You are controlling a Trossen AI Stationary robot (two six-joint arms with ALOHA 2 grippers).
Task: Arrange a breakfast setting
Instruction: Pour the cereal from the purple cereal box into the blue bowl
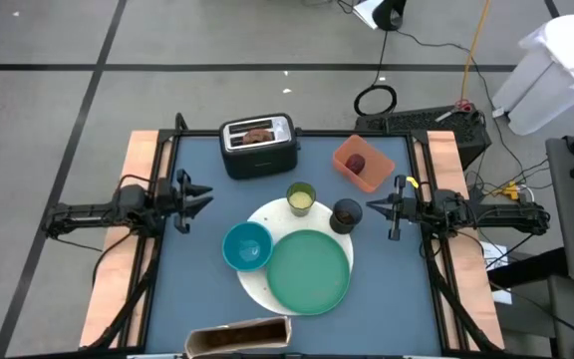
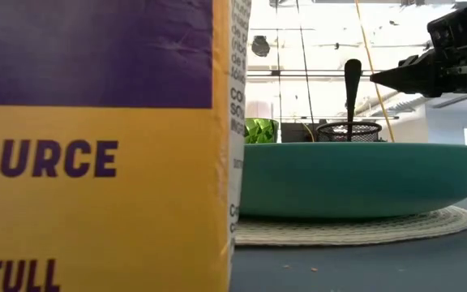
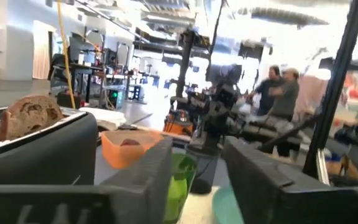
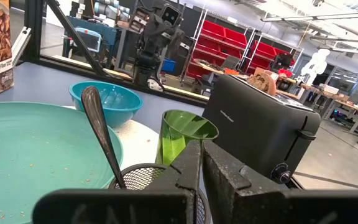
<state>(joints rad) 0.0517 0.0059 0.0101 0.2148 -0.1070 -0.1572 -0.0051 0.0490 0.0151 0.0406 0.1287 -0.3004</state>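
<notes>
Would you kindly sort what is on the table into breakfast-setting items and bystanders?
Setting: green plate, blue bowl, lime cup, black mesh cup holding the spoon, white mat, bread slice, dark-red fruit.

Bystanders: toaster, orange tray, cereal box.

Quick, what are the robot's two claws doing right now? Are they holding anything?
Left gripper: open, holding nothing, beside the black toaster.
Right gripper: shut, holding nothing, next to the small black mesh cup.

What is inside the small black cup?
The metal spoon stands handle-up in the small black cup. Its bowl end and the cup's bottom are hidden by the mesh wall.
</notes>
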